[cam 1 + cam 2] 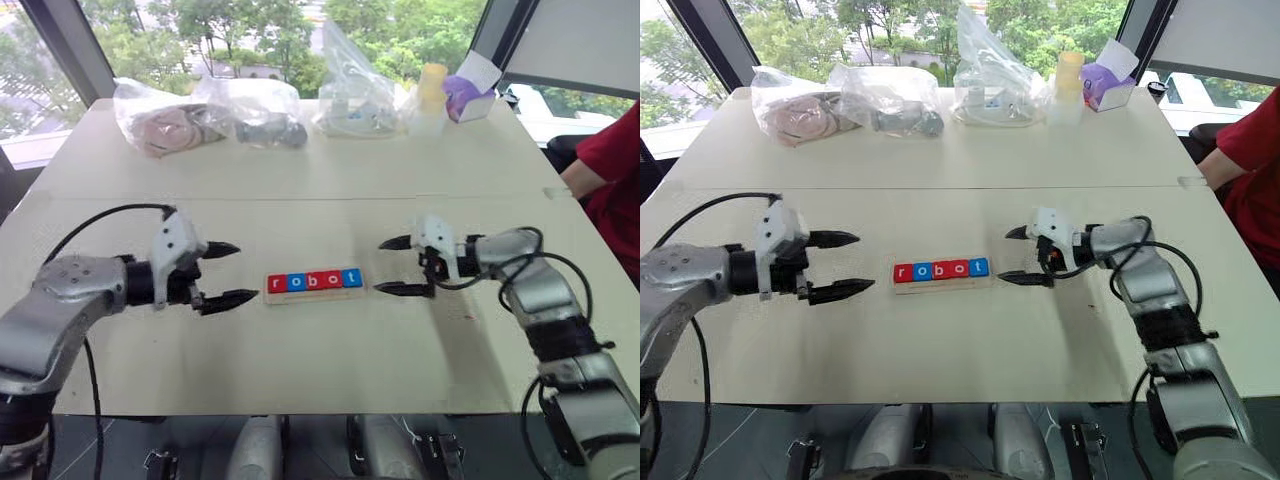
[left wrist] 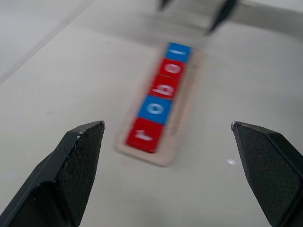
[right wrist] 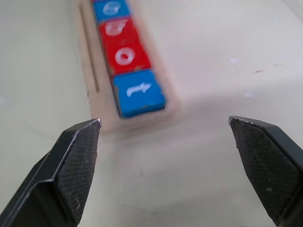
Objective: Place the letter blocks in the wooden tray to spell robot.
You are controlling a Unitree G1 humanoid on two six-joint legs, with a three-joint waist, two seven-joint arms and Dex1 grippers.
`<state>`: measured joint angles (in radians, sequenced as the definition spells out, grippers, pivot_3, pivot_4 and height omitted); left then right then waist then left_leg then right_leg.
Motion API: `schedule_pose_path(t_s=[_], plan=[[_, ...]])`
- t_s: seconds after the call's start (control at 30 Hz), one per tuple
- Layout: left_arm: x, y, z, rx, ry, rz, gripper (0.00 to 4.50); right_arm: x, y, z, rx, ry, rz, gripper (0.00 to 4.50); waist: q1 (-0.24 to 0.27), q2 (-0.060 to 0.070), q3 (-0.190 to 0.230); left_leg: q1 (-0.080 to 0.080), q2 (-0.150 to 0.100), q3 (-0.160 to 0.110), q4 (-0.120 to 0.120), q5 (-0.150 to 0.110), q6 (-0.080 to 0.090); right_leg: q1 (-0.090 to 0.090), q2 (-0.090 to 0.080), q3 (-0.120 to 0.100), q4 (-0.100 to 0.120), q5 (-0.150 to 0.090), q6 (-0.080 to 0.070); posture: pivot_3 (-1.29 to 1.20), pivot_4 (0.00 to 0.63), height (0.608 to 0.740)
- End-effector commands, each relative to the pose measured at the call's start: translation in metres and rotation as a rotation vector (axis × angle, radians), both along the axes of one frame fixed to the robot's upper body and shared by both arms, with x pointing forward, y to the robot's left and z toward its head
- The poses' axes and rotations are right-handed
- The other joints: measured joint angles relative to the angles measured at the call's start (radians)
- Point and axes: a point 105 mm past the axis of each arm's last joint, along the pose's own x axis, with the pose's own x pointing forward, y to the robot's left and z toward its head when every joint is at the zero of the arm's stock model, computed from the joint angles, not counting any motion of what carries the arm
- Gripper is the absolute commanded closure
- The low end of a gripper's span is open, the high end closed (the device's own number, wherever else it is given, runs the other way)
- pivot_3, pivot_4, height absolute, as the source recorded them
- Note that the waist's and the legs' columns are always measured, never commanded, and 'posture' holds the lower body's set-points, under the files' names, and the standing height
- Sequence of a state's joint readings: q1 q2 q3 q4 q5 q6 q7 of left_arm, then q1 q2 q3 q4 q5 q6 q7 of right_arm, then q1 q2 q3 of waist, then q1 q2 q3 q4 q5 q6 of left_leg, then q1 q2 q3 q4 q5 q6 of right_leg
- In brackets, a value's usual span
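across the whole scene runs a pale table (image 1: 330, 180), made of two tops butted together with a seam running left to right beyond the grippers. along its far edge lie clear plastic bags (image 1: 205, 115) with things inside, another crumpled bag (image 1: 352, 95), a pale yellow cup stack (image 1: 430, 98) and a purple object in a white box (image 1: 465, 95). on the far right edge a person's red sleeve (image 1: 612, 170) shows.

nearer, the left gripper (image 1: 222, 273) points right toward the middle of the table, its two black fingers spread wide with nothing between them. the right gripper (image 1: 395, 266) points left from the other side, its fingers likewise wide apart and empty. both hang just off the ends of the wooden tray (image 1: 313, 294), not touching it.

that tray lies flat on the table, centred between the two grippers, long side running left to right. the letter blocks (image 1: 313, 281) sit in it in one row, touching: red r (image 1: 277, 284), blue o (image 1: 295, 283), red b (image 1: 313, 281), red o (image 1: 331, 280) and blue t (image 1: 351, 278), reading "robot" from left to right.
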<state>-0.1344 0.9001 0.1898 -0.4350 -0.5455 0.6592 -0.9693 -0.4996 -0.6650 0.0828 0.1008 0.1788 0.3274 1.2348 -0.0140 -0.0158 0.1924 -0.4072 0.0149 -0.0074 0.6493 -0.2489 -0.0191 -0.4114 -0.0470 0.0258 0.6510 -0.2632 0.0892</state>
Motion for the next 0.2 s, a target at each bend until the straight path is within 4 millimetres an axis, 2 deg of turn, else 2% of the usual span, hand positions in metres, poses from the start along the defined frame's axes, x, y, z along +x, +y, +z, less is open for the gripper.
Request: schedule_pose_path(t_s=[0.03,0.1,0.2], plan=[[-0.013,0.014,0.006,-0.022,-0.011,0.079,0.00,-0.019,-0.008,0.021,0.091,-0.007,-0.104,0.02,0.000,0.000,0.000,0.000,0.000,0.000,0.000,0.000,0.000,0.000,0.000,0.000,0.000,0.000,0.000,0.00,0.150,0.740],[-0.019,0.031,0.000,-0.045,0.014,0.182,0.00,-0.035,-0.014,0.019,0.129,0.017,-0.200,0.02,0.001,0.000,0.000,0.000,0.000,0.000,0.000,0.000,0.000,0.000,0.000,0.000,0.000,0.000,0.000,0.00,0.150,0.740],[-0.025,0.042,-0.007,-0.084,0.033,0.267,0.00,-0.052,-0.021,0.016,0.184,0.045,-0.330,0.02,0.002,0.000,0.000,0.001,0.001,-0.001,-0.001,0.000,0.000,0.001,-0.001,0.000,-0.001,-0.002,-0.003,0.00,0.150,0.740]])
